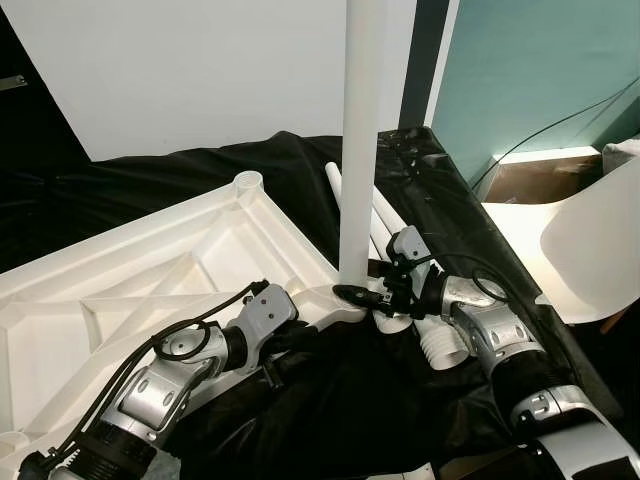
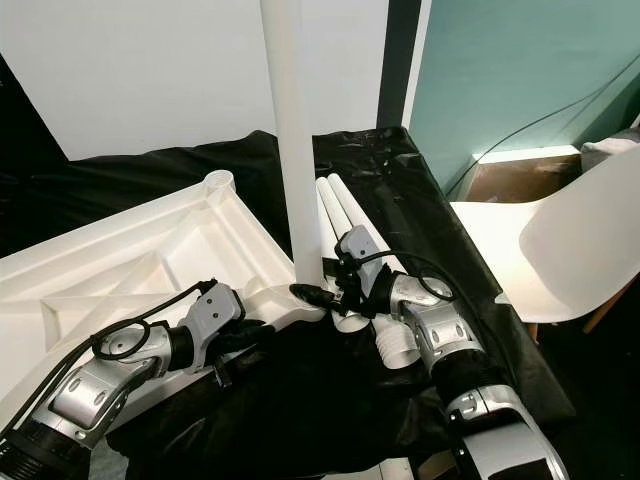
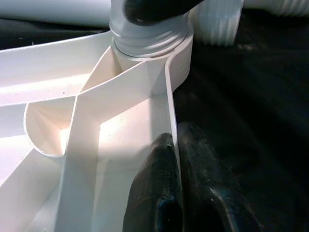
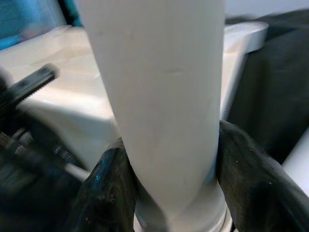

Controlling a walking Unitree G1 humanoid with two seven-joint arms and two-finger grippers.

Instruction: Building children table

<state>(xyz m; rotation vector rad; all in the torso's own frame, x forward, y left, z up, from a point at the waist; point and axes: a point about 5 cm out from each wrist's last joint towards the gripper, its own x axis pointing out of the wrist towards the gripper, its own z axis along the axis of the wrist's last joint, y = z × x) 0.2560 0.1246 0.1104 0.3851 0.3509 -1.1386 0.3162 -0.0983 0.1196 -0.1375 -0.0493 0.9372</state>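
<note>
A white plastic tabletop [image 1: 120,290] lies upside down on black cloth, its ribbed underside up. A white table leg [image 1: 360,140] stands upright in the near corner socket [image 3: 149,43]. My right gripper [image 1: 352,293] is shut on the leg's base, one black finger [image 4: 111,188] on each side of the tube [image 4: 159,106]. My left gripper [image 3: 175,186] is shut on the tabletop's edge rib [image 3: 170,101] just short of that socket. Spare white legs [image 2: 345,215] lie on the cloth behind the upright one, with ribbed ends [image 1: 440,345] near my right wrist.
Another empty corner socket [image 1: 248,183] stands at the tabletop's far corner. A white chair [image 2: 560,240] stands to the right, beside a cardboard box [image 1: 540,175] and a cable against the teal wall. Black cloth [image 1: 330,400] covers the surface in front of me.
</note>
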